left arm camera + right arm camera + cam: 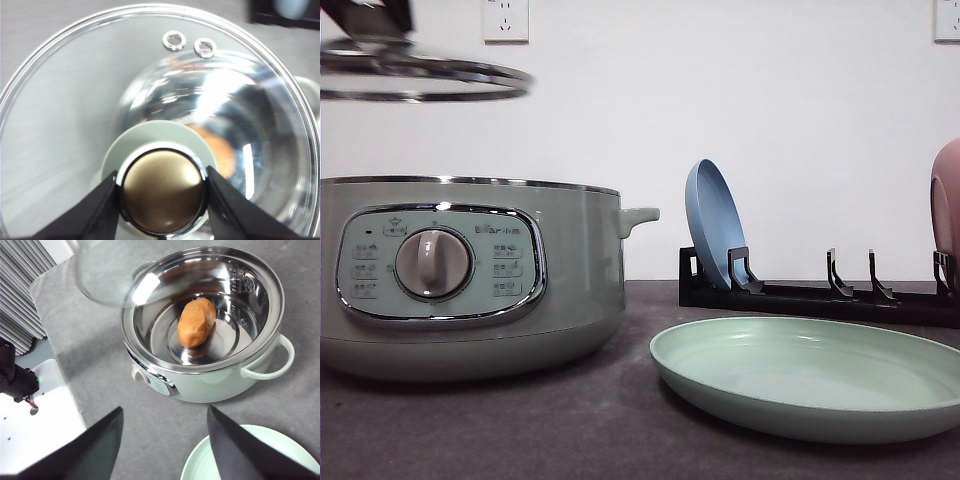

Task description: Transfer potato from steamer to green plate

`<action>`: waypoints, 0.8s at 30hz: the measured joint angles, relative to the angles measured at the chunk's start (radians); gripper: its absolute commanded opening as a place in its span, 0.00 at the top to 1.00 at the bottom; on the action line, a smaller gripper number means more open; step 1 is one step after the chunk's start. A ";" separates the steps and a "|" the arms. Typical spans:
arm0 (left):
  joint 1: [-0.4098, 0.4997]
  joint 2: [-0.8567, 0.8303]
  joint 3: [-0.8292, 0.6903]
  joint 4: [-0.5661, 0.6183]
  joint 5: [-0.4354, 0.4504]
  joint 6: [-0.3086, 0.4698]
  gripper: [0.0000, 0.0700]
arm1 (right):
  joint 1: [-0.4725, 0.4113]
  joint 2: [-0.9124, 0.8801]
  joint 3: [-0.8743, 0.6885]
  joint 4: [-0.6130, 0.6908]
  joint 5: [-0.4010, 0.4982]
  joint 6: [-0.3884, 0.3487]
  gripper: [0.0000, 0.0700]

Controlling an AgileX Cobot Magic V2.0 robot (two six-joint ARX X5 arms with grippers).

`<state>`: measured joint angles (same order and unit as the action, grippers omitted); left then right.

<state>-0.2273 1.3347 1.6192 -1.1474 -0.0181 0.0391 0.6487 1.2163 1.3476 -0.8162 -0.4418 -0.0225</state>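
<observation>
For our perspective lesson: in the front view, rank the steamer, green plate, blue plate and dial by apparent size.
1. steamer, cut off at the frame edge
2. green plate, nearly as wide, though nearer the camera
3. blue plate, standing on edge in the rack
4. dial

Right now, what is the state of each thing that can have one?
Pale green steamer: open, lid off.
Glass lid: lifted above the steamer, held by its knob.
Orange-brown potato: lying inside the steamer.
Mint green plate: flat on the table, empty.
Blue plate: upright in the black rack.
Left gripper: shut on the knob.
Right gripper: open, empty.
</observation>
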 measured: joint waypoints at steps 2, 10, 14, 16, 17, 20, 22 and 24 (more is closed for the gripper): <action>0.030 -0.022 0.000 -0.017 -0.030 0.000 0.99 | 0.000 0.000 0.000 0.008 0.000 0.002 0.52; 0.151 -0.045 0.000 -0.083 -0.058 0.000 0.99 | 0.000 0.016 0.000 0.015 0.000 0.011 0.52; 0.183 -0.045 0.000 -0.096 -0.059 0.000 0.99 | 0.000 0.033 0.000 0.019 0.000 0.019 0.52; 0.190 -0.045 0.000 -0.094 -0.059 0.000 0.99 | 0.000 0.041 0.000 0.026 0.000 0.026 0.52; 0.193 -0.045 0.000 -0.093 -0.058 0.000 0.99 | 0.000 0.047 0.000 0.032 0.000 0.029 0.52; 0.197 -0.045 0.000 -0.093 -0.058 0.000 0.99 | 0.010 0.069 0.000 0.062 0.001 0.040 0.44; 0.200 -0.045 0.000 -0.093 -0.058 0.000 0.99 | 0.021 0.096 0.010 0.069 0.001 0.050 0.40; 0.204 -0.045 0.000 -0.093 -0.058 0.000 0.99 | 0.035 0.142 0.047 0.065 0.003 0.056 0.40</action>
<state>-0.0228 1.2900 1.6192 -1.2404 -0.0757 0.0391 0.6835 1.3588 1.3947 -0.7509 -0.4388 0.0332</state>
